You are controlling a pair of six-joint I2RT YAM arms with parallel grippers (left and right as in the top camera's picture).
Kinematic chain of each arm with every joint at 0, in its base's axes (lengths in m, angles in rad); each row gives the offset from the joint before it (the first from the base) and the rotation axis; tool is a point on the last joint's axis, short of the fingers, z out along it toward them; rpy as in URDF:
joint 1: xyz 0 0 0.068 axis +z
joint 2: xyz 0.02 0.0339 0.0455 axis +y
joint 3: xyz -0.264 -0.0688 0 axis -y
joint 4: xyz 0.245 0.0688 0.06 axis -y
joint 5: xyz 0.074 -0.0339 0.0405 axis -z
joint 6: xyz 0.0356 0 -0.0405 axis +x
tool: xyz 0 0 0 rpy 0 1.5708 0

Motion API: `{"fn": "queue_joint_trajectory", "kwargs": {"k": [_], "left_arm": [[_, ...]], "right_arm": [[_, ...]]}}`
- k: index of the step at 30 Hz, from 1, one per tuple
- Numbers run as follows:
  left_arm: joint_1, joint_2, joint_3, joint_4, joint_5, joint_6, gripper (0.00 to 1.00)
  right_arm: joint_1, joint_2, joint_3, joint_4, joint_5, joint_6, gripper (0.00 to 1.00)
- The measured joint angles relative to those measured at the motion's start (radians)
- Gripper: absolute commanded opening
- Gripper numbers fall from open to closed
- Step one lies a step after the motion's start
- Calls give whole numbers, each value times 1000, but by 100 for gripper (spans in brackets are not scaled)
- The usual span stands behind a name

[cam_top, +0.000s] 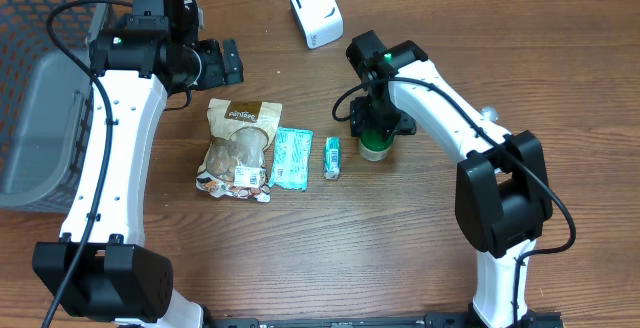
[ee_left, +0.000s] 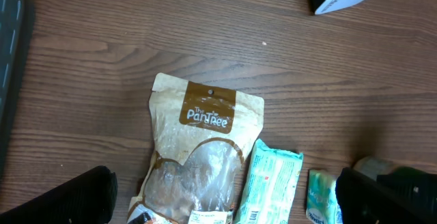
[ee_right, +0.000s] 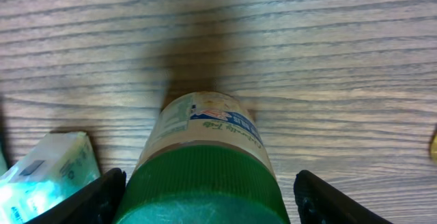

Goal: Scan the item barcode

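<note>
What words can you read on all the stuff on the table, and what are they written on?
"The PanTree": on the brown pouch.
On the bottle label: blue writing, too blurred to read.
On the green-and-white packet: print too small to read.
On the small teal packet: print too small to read.
On the white scanner: small writing, too blurred to read.

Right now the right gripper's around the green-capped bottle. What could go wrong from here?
1. The right gripper straddles only the round cap of the bottle. Contact is unclear, so it could slip or tilt on lifting.
2. The small packet lies close beside one finger and may get nudged.
3. No barcode shows on the label, so it may end up facing away from the white scanner.
</note>
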Motion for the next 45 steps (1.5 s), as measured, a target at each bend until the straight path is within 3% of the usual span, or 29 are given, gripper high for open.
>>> {"fn": "queue_joint_trajectory", "kwargs": {"k": [3, 6, 8, 9, 33, 45], "left_arm": [[0, 0, 0, 0, 0, 0, 100], [0, 0, 0, 0, 0, 0, 100], [0, 0, 0, 0, 0, 0, 100], [0, 0, 0, 0, 0, 0, 100], [0, 0, 0, 0, 0, 0, 100], [0, 0, 0, 0, 0, 0, 100]], "right_arm": [[-3, 0, 0, 0, 0, 2, 77], [-3, 0, 0, 2, 1, 4, 87], [-3, 0, 0, 9, 0, 4, 99], [-3, 0, 0, 21, 1, 6, 100], [-3, 0, -116, 108, -5, -103, 97], [-3, 0, -116, 113, -5, -106, 84]]}}
